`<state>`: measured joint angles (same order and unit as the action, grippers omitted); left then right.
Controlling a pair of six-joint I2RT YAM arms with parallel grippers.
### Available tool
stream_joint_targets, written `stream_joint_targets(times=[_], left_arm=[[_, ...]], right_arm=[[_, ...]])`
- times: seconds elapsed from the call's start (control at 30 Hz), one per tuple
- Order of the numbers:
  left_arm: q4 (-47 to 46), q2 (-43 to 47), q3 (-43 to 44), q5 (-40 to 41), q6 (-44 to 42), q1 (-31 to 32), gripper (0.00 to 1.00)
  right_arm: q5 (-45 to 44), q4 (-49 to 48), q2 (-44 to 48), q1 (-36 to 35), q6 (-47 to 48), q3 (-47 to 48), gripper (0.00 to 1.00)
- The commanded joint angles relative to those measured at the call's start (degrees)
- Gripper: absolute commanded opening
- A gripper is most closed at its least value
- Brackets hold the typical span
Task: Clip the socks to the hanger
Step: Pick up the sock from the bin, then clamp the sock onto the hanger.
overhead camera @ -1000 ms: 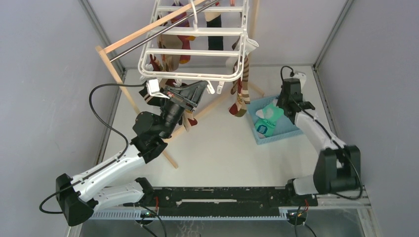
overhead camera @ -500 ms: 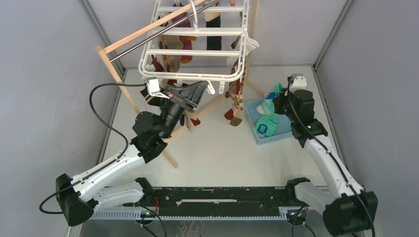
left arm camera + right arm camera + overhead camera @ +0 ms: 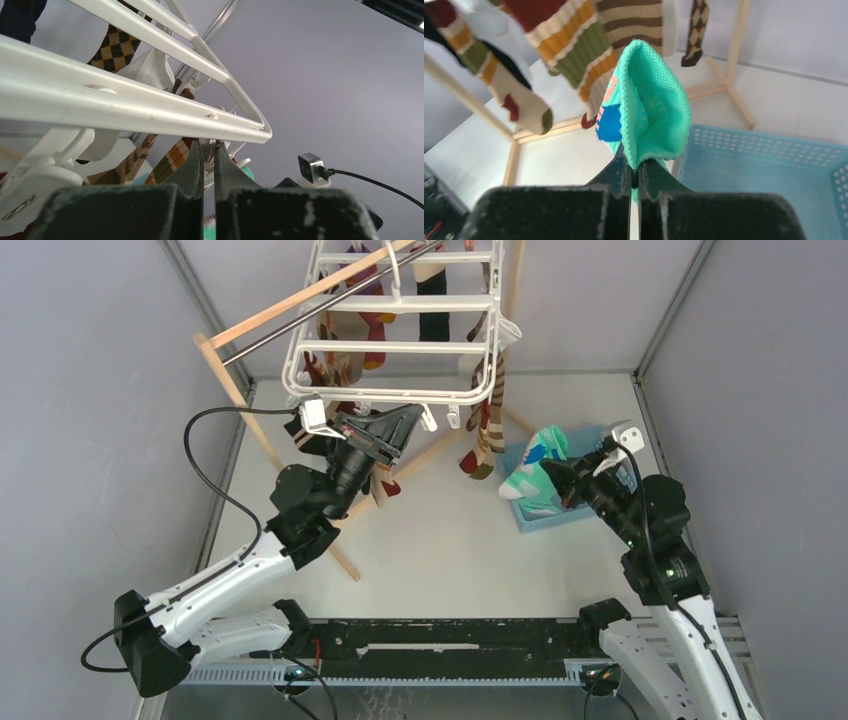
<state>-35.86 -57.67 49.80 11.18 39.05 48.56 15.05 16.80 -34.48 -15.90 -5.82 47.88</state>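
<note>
White table (image 3: 450, 540), right gripper (image 3: 634, 159) pinching mint sock (image 3: 656, 107), left gripper (image 3: 209, 148) closed under hanger (image 3: 125, 107) rim

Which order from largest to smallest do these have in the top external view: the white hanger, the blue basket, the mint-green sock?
1. hanger
2. blue basket, though partly covered
3. mint-green sock, lifted nearer the camera, yet smaller

top view high at near edge, down on tabletop (image 3: 450, 540) and hanger (image 3: 400, 346), left wrist view close under hanger, facing up, right wrist view tight behind mint sock (image 3: 659, 110), top shares both
</note>
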Motion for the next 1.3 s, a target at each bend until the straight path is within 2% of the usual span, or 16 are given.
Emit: stream_joint_targets(times=[0.0, 0.13, 0.3, 0.6, 0.8, 1.27], left_arm=[[0.94, -0.56, 2.86, -1.94, -0.52, -0.3, 0.0], [1.05, -1.32, 3.3, -2.45, -0.64, -0.34, 0.0], [0.97, -2.16, 3.8, -3.06, -0.42, -0.3, 0.0], [0.45, -1.99, 3.51, -3.71, -0.28, -0.29, 0.0], [-0.82, -0.58, 1.81, -3.69, -0.48, -0.26, 0.0], [-1.41, 0.6, 0.52, -3.85, -1.07, -0.4, 0.0]], right_arm=[[6.99, 5.09, 3.56, -2.02, -0.05, 3.58, 0.0], [12.11, 9.42, 4.59, -3.06, -1.21, 6.92, 0.0], [17.79, 7.51, 3.72, -4.59, -5.15, 7.64, 0.0], [16.8, -0.56, -6.89, -12.99, -7.37, 7.81, 0.0], [19.13, -4.88, -15.32, -15.4, -9.04, 10.21, 0.0], [21.07, -8.97, -25.67, -20.25, -9.58, 17.91, 0.0]])
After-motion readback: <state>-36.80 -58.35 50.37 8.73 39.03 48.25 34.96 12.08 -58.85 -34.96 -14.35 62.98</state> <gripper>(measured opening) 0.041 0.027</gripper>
